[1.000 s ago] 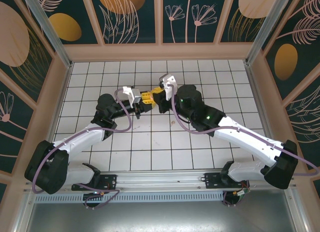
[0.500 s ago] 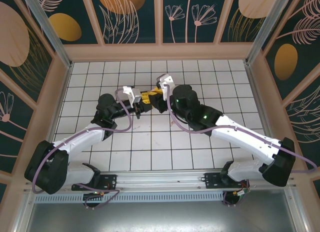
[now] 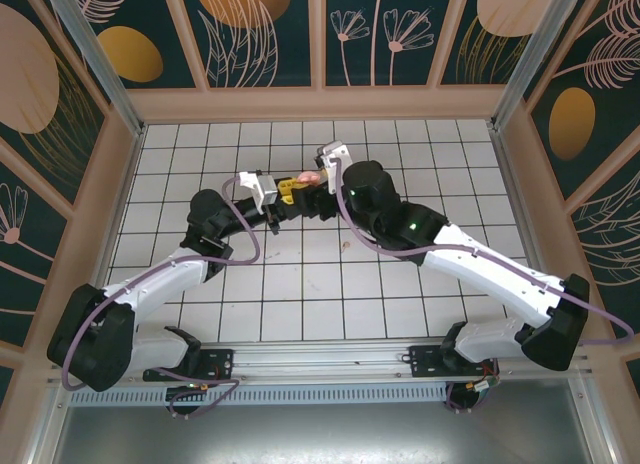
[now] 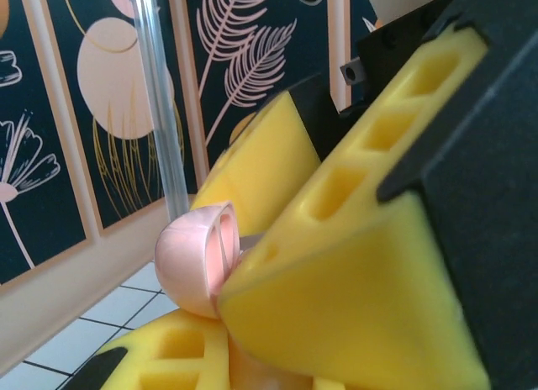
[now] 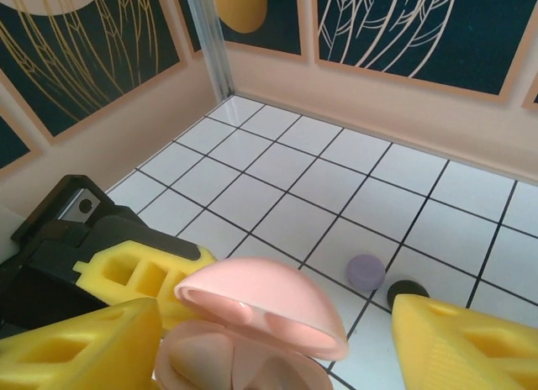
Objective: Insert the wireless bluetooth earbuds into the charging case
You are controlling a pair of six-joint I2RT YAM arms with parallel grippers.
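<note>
The pink case (image 5: 202, 361) sits between the two grippers with its lid (image 5: 269, 302) swung up. From the top camera it is a small pink spot where the arms meet, over the far half of the tiles (image 5: 277, 180). The left gripper (image 3: 285, 192) reaches the case from the left and pinches its lower half between yellow foam fingers (image 4: 353, 306), one above and one below. In the left wrist view the raised lid pokes out just past the upper finger. The right gripper (image 5: 277, 327) comes at the case from the right with its jaws spread. In the right wrist view, one foam finger stands close beside the base on the left, though contact cannot be told. The other finger stands well apart on the right, so this gripper holds nothing. The inside of the lid shows two shallow hollows. The base is partly hidden under the lid, and what it holds cannot be told. Beyond the case in the right wrist view, a round lilac case (image 5: 366, 272) and a round black case (image 5: 408, 291) rest on the tiles. They lie just beside each other and well apart from the pink case.
</note>
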